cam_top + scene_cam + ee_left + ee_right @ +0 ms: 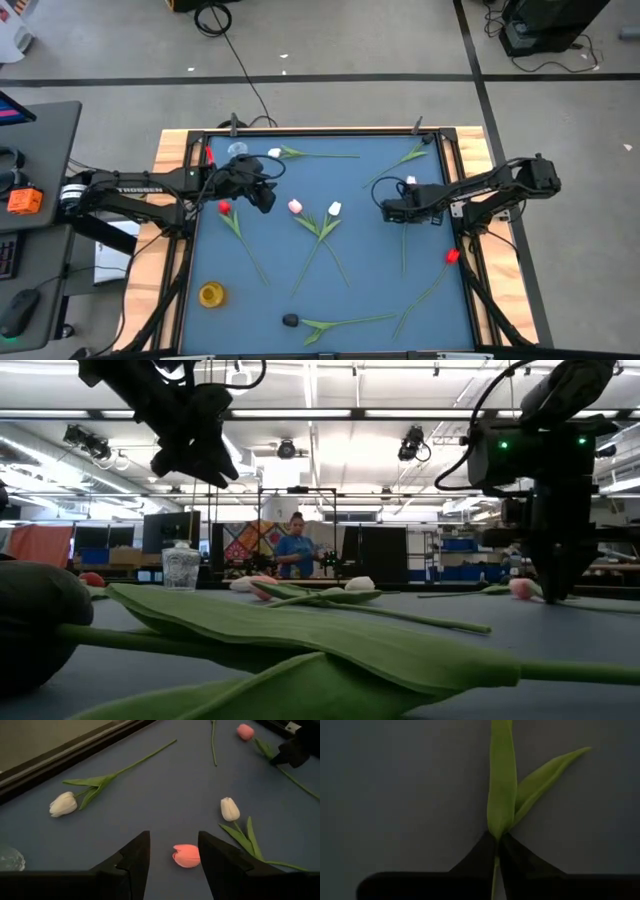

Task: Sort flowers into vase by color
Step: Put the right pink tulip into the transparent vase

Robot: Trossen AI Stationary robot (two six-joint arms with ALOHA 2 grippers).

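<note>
Several tulips lie flat on the blue mat (360, 290). My right gripper (400, 213) points down at the mat's right side, shut on the stem of a pink flower (410, 182) whose bud (520, 588) lies just beyond it. My left gripper (265, 197) hovers open, high above the mat's left half. Far below its fingers lies another pink flower (186, 855), untouched. A glass vase (238, 150) stands at the far left corner and a yellow vase (211, 294) near the front left. My right gripper pinches the pink flower's thin green stem (495, 865) between its two fingertips, right where the two leaves (502, 790) spring from it. The fingers come from above, pointing down, and lie across the stem. The flower lies on the mat.
White tulips (275, 153) (334, 208), red ones (224, 207) (452, 256) and two dark-headed ones (290, 320) lie scattered, the middle stems crossing. A raised black frame (320, 132) borders the mat. A person (297, 550) stands far behind the table.
</note>
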